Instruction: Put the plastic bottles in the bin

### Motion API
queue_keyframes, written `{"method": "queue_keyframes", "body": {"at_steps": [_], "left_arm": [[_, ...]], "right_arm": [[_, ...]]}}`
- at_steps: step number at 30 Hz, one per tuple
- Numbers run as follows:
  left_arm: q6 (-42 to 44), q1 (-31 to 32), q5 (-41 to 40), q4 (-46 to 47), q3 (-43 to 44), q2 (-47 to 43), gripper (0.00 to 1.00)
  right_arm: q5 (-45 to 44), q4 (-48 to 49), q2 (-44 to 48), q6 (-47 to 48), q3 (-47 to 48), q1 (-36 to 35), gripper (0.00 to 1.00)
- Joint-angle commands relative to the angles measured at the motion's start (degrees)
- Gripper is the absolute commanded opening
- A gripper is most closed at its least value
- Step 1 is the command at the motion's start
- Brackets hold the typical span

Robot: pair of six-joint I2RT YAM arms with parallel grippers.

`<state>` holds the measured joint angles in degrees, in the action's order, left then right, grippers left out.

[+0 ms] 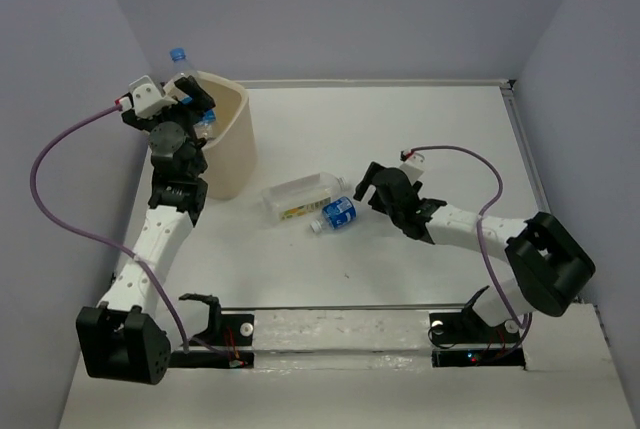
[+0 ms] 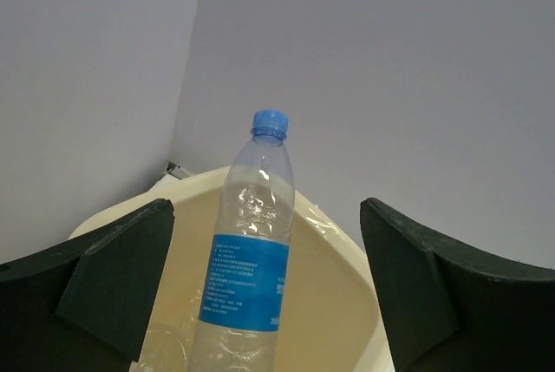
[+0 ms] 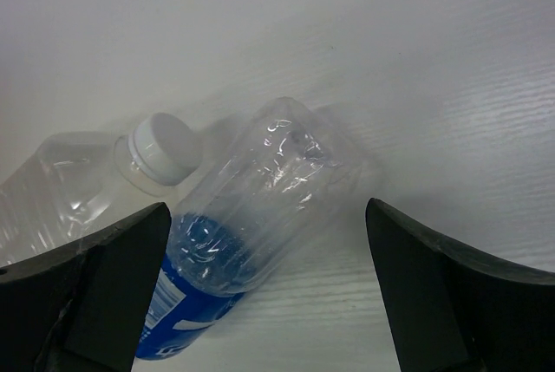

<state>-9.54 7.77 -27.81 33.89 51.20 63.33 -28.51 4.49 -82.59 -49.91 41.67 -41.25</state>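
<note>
Left pincer (image 1: 192, 101) first: spread wide above the bin (image 1: 232, 149) at the far left of the table (image 1: 420, 119), pinching nothing. From its wrist camera, dark fingers (image 2: 113, 277) well apart on either side of a blue-capped, blue-labelled bottle (image 2: 251, 277), with a clear gap on both sides. Bottle standing roughly upright in the bin, neck and cap poking above the rim, lower end down inside. Counted as delivered, by the look of it. Low in the bin beside its base, something clear and crumpled; perhaps another bottle, too little showing to tell.

Right pincer (image 1: 362, 187): likewise spread, gripping nothing, low over the middle of the table. Placed around the second blue-labelled bottle (image 1: 338, 214), lying on its side with the clear base toward the wrist camera, fingers (image 3: 434, 285) wide on both sides and apart from it. Just to the left of that one, touching or nearly so, the squarish bottle (image 1: 295, 199) with white cap and yellow-green label, also lying flat.

Progress, as a judgement: at least one bottle in, two plainly waiting on the table, no others in sight outside the bin. Next in line probably the blue-labelled one between the right fingers: closing on its body, lifting, carrying left and far to the bin. Then the squarish one. Well under way, not finished.
</note>
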Motion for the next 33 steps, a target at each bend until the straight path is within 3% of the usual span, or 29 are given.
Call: {"method": "queue_keyframes", "body": {"at_steps": [1,10,18,20,24,29,33], "left_arm": [[-5.39,-0.04,0.12,-0.13,-2.07,-5.49,0.99],[-15.24,0.14,10.83,-13.12,-2.86,-21.66,0.99],[-15.42,0.23,27.26,-25.09,-5.32,-34.49,0.99],[-14.20,0.93,29.55,-29.04,-5.32,-37.13,0.99],[-10.51,1.72,37.63,-33.79,-4.80,-39.16,0.99],[-7.86,3.91,39.07,-40.30,-2.51,-41.88,0.99],[-8.21,5.32,35.73,-41.71,0.12,-43.20,0.99]], "right_arm": [[-3.39,1.14,-3.10,-3.44,2.62,0.91,1.00],[-2.07,0.52,-10.75,-5.99,5.35,2.67,0.99],[-3.74,-0.01,-8.74,-5.55,1.67,2.67,0.79],[-4.62,-0.45,-6.11,-4.85,-0.09,2.67,0.63],[-6.11,-2.90,0.64,-1.78,-2.29,2.67,0.46],[-7.70,-7.56,18.63,4.01,-5.19,0.39,0.35],[-8.14,-5.90,24.84,11.40,-1.43,-4.09,0.32]]}}
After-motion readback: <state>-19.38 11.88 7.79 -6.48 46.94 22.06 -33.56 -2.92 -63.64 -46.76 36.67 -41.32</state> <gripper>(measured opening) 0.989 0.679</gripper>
